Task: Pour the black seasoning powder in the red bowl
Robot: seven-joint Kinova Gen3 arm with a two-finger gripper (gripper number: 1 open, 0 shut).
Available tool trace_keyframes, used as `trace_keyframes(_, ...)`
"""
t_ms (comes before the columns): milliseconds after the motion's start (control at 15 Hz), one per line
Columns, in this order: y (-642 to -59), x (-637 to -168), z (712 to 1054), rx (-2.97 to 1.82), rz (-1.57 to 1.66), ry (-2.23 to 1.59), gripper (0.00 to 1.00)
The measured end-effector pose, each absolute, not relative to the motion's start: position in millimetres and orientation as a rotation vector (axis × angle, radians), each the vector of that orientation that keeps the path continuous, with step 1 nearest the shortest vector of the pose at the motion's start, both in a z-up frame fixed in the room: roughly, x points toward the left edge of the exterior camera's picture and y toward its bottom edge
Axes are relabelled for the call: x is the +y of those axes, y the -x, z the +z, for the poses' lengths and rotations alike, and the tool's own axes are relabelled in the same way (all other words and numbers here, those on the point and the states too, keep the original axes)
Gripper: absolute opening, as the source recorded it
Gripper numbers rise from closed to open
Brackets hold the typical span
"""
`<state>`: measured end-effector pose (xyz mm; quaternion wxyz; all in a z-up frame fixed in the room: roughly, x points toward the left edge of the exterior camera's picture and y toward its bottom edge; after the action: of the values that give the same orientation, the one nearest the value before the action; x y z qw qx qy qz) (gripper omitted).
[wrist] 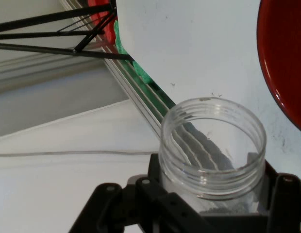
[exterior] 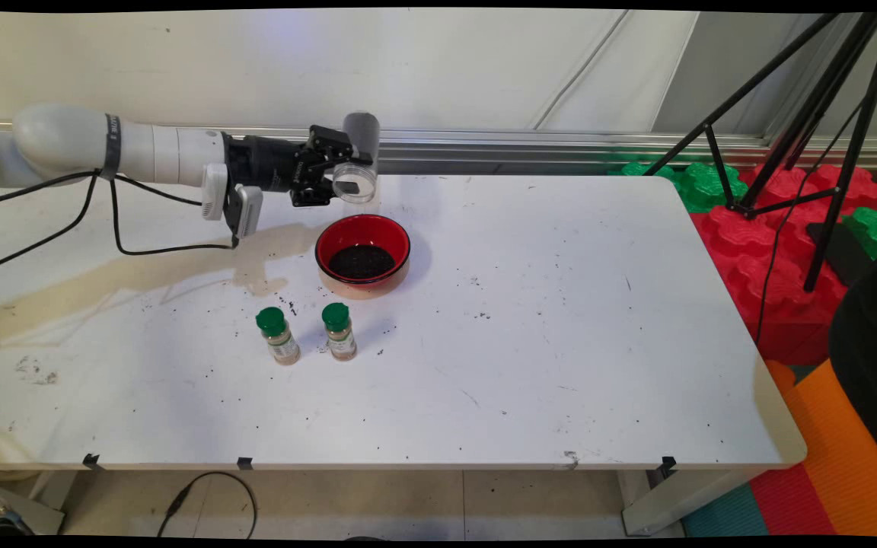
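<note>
a white table (exterior: 560, 320), speckled with dark crumbs, stands before a pale wall. above its far left part the gripper (exterior: 330, 176) pinches a clear plastic jar (exterior: 357, 161) between its fingers, the jar tipped on its side with its open threaded mouth (wrist: 212, 136) toward the camera. just below and in front of the jar sits a red bowl (exterior: 363, 255) holding dark grains. nearer the front, two small spice bottles with green caps (exterior: 279, 336) (exterior: 339, 331) stand upright side by side. a black tripod (exterior: 804, 129) rises at the right over red and green foam blocks (exterior: 773, 251).
</note>
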<state>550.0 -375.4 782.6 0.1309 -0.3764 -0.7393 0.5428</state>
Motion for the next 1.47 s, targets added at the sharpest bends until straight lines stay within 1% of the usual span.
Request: trace_keyframes(1467, -547.9, -363.7, 784.9, -2.035, 1.725, 1.474, 0.00)
